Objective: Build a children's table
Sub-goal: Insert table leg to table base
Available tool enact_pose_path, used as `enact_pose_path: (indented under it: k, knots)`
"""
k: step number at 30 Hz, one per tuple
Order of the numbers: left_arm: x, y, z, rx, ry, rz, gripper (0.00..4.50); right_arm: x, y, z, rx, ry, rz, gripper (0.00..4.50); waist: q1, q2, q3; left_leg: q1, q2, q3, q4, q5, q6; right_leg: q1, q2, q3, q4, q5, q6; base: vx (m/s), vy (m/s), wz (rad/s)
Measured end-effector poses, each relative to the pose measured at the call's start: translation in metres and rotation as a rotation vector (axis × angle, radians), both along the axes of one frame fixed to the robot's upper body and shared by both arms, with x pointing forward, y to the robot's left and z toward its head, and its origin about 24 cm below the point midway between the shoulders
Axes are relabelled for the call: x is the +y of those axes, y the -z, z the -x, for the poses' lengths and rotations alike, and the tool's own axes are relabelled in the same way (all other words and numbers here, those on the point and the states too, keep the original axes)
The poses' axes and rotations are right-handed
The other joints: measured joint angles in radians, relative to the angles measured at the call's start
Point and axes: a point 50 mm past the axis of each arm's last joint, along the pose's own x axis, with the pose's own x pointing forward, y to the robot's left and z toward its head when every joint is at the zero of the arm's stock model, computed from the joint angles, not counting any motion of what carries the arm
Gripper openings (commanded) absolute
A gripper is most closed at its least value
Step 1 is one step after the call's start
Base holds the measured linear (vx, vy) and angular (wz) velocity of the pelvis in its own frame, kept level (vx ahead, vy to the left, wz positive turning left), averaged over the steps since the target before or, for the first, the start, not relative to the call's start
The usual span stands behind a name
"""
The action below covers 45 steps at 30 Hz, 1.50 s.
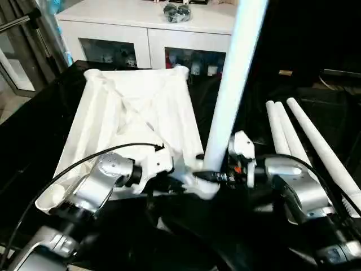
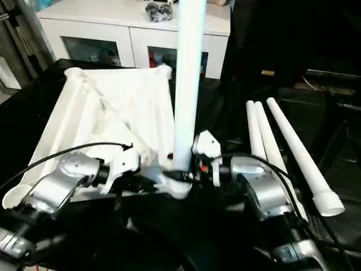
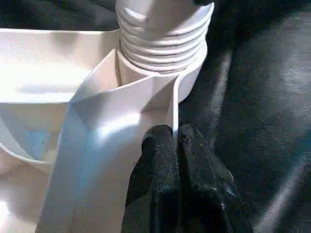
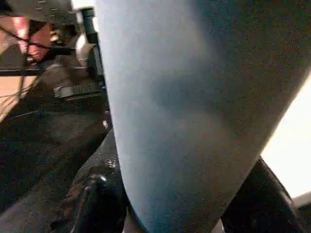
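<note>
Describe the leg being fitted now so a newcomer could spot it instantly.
Find the white tabletop lying ribbed side up on the black surface. At its near corner one leg stands upright, held by the right gripper. The other three legs lie flat together to the right.

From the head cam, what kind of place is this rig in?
Probably an indoor room or lab set up for furniture assembly: a white cabinet with glass doors behind, the tabletop lying underside up on a black work surface, and spare legs lying alongside.

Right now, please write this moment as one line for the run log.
stage: first leg fitting | right gripper: shut on upright white tubular leg | left gripper: shut on white plastic ribbed tabletop wall | spare legs: three
</note>
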Motion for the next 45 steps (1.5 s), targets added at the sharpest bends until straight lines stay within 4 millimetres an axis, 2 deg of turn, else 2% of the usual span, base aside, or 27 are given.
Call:
enact_pose_path:
  k: [11, 22, 26, 29, 31, 34, 39, 45]
  knots:
    - [-0.001, 0.002, 0.0, 0.0, -0.018, 0.0, 0.0, 0.0, 0.002, 0.003, -0.019, 0.003, -0.003, 1.9, 0.004, -0.001, 0.0, 0.003, 0.0, 0.0, 0.001, 0.0, 0.0, 0.003, 0.0, 0.0, 0.001, 0.0, 0.0, 0.0, 0.0, 0.0]
    - [0.0, 0.003, -0.002, 0.006, -0.04, -0.001, 0.0, 0.003, 0.004, 0.001, -0.053, 0.034, -0.009, 1.9, -0.001, -0.001, 0.0, 0.004, 0.0, 0.0, 0.001, 0.0, 0.0, 0.004, 0.0, 0.0, 0.003, 0.001, -0.001, 0.0, 0.0, 0.0]
    - [-0.001, 0.004, -0.01, -0.002, -0.14, 0.008, 0.0, 0.01, 0.008, -0.012, -0.094, 0.175, -0.021, 1.9, -0.015, -0.002, 0.0, 0.005, 0.0, 0.0, 0.001, 0.001, -0.001, 0.004, 0.0, 0.001, 0.003, 0.002, -0.003, 0.0, 0.0, 0.0]
    - [-0.008, 0.006, -0.021, -0.017, -0.262, 0.017, 0.0, 0.016, 0.01, -0.029, -0.124, 0.336, -0.012, 1.9, -0.029, -0.004, 0.001, 0.005, 0.0, -0.001, 0.001, 0.001, -0.002, 0.003, 0.0, 0.0, 0.003, 0.001, 0.0, 0.0, 0.0, 0.0]
    - [-0.017, 0.007, -0.029, -0.016, -0.352, 0.03, 0.0, 0.022, 0.012, -0.04, -0.124, 0.462, -0.021, 1.9, -0.036, -0.004, 0.001, 0.008, 0.0, -0.001, 0.001, 0.001, -0.002, 0.002, 0.0, 0.001, 0.003, 0.001, 0.0, 0.0, 0.0, 0.0]
    - [-0.039, 0.007, -0.04, -0.035, -0.488, 0.017, 0.0, 0.026, 0.015, -0.059, -0.083, 0.668, -0.017, 1.9, -0.038, -0.005, 0.001, 0.008, -0.001, -0.001, 0.002, 0.001, -0.002, 0.002, 0.0, 0.001, 0.002, 0.0, 0.0, 0.0, 0.0, 0.0]
    - [-0.053, 0.007, -0.043, -0.027, -0.569, 0.029, 0.0, 0.026, 0.016, -0.068, -0.057, 0.769, -0.016, 1.9, -0.036, -0.004, 0.001, 0.009, -0.001, -0.001, 0.001, 0.001, -0.002, 0.003, 0.0, 0.001, 0.002, 0.001, 0.0, 0.0, 0.0, 0.0]
    - [-0.057, 0.007, -0.045, -0.041, -0.601, 0.025, 0.0, 0.028, 0.016, -0.073, -0.037, 0.812, -0.029, 1.9, -0.036, -0.005, -0.001, 0.009, -0.001, -0.001, 0.001, 0.001, -0.002, 0.004, 0.0, 0.001, 0.002, 0.001, -0.001, 0.0, 0.0, 0.0]
